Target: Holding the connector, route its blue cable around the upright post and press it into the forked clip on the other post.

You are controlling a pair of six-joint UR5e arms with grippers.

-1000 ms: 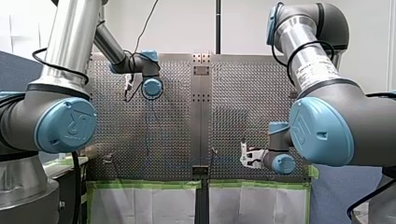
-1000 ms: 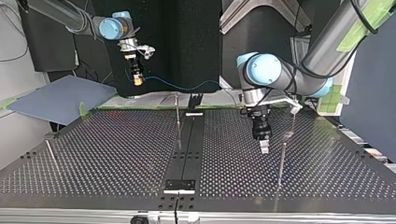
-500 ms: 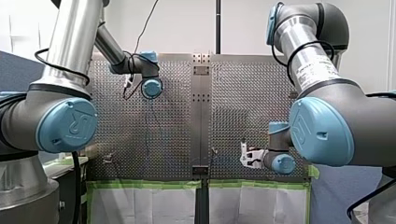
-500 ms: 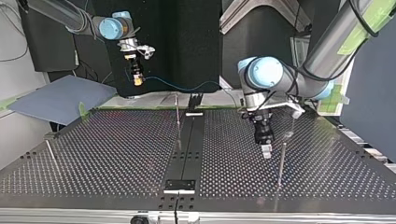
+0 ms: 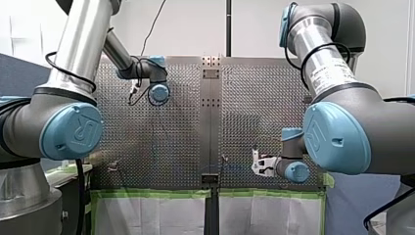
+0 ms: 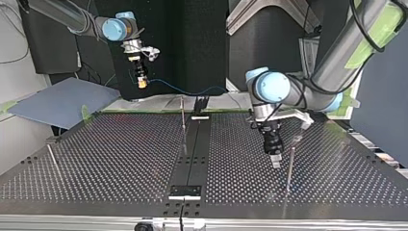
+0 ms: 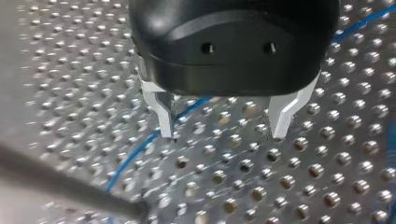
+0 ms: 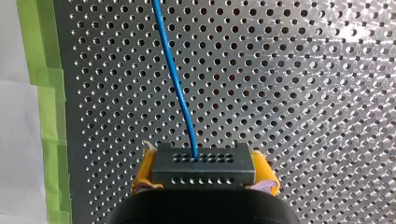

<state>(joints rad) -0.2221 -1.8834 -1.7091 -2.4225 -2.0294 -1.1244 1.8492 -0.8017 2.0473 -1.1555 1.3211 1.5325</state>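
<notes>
In the right wrist view, my right gripper (image 8: 204, 179) has its yellow pads (image 8: 264, 171) shut on a dark connector (image 8: 203, 163). The blue cable (image 8: 175, 79) runs from it out over the perforated table. In the top view this gripper (image 6: 141, 83) hangs high at the left, and the cable (image 6: 192, 91) sags toward the table's far edge. My left gripper (image 7: 222, 135) stands open just above the table, its metal fingers (image 7: 163, 116) astride a stretch of cable (image 7: 140, 147). In the top view it (image 6: 275, 161) is beside a thin upright post (image 6: 289, 168). A second post (image 6: 183, 120) stands near the middle strip.
A third thin post (image 6: 53, 160) stands at the top view's left. Green tape (image 8: 46, 107) lines the table edge near my right gripper. A dark centre strip (image 6: 192, 154) splits the perforated table (image 6: 120, 159). A blue-grey board (image 6: 62, 101) lies beyond the table's far left corner.
In the top view my left gripper has moved nearer the camera and a little right, closer to the post beside it. My right gripper has stayed put with the connector.
</notes>
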